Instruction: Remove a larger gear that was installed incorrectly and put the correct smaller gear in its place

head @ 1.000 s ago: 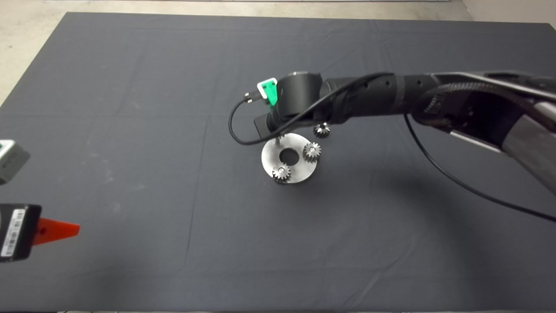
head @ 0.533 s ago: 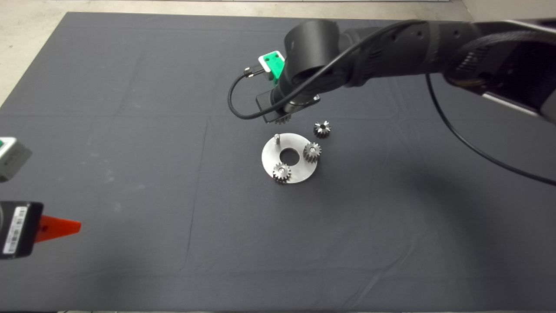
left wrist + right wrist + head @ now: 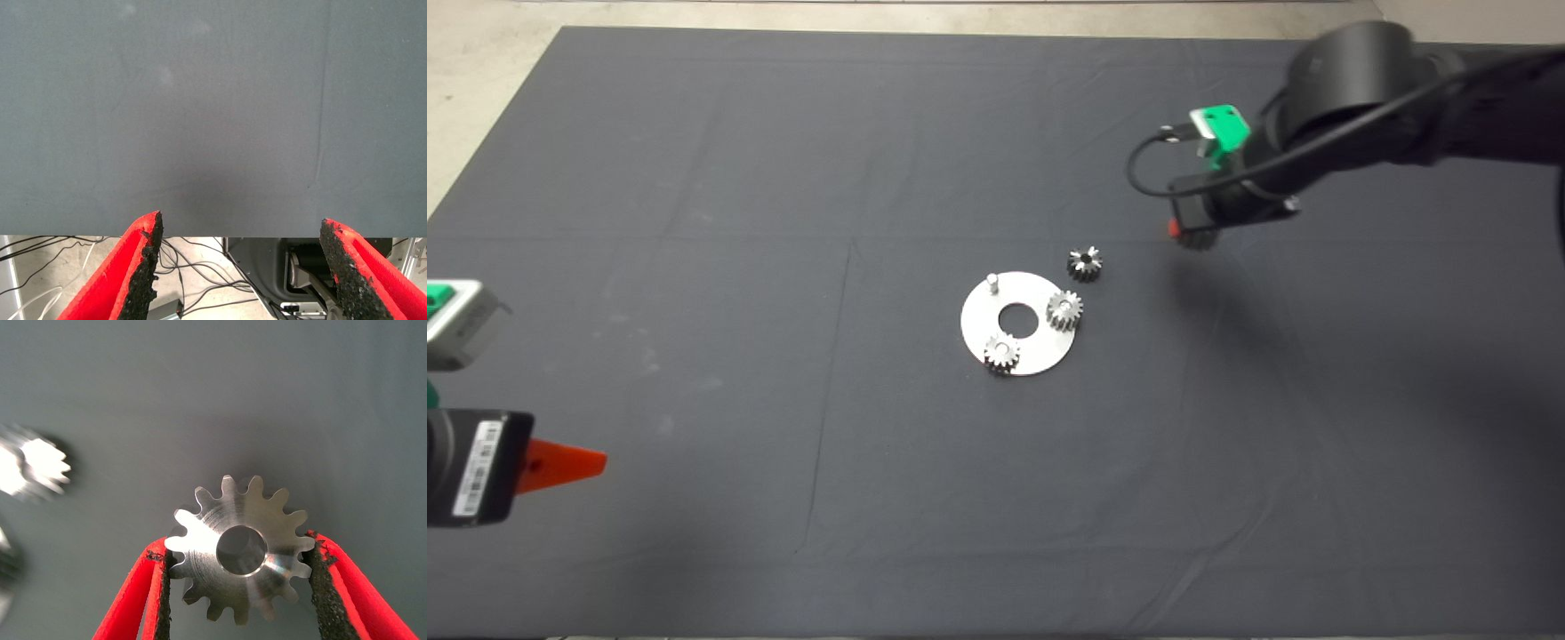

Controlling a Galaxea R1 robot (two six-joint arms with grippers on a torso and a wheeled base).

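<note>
My right gripper [image 3: 235, 547] is shut on the larger gear [image 3: 239, 550], a wide steel toothed gear with a centre hole, and holds it above the mat. In the head view this gripper [image 3: 1193, 236] is at the back right, away from the round steel plate [image 3: 1040, 351]. The plate carries two small gears [image 3: 1064, 309] [image 3: 1001, 353] and one bare pin [image 3: 991, 283]. The smaller gear [image 3: 1085, 263] lies loose on the mat just behind the plate's right side; it shows blurred in the right wrist view [image 3: 37, 463]. My left gripper [image 3: 560, 462] is open and parked at the lower left.
The dark mat [image 3: 783, 222] covers the table, with pale floor beyond its far edge. The left wrist view shows the mat's edge [image 3: 213, 230] with cables and equipment on the floor beyond it.
My right gripper lifted the larger gear off the plate's pin and carried it away to the right. The pin now stands bare. The left arm moved slightly to the right.
</note>
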